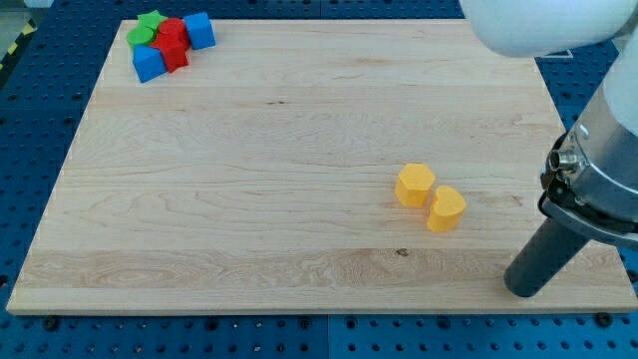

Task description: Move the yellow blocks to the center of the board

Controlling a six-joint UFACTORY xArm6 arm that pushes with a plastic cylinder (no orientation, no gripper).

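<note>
Camera view, only one here: my tip (522, 290) sits near the board's (299, 199) bottom-right corner, to the right of and below both yellow blocks and well apart from them — a sensible spot to start from, I'd judge, since a push toward the upper left would carry them to the middle. No jaws on this rig, just the rod, so nothing to open or close. The yellow hexagon block (414, 185) and the yellow heart-like block (446, 208) lie right of centre, just beside each other, possibly touching at a corner — can't tell. Both look clean, bright, flat-topped and squat. Top-left corner holds a tight cluster: two green blocks (148, 27), red blocks (170, 43), two blue blocks (199, 30) (148, 64).
</note>
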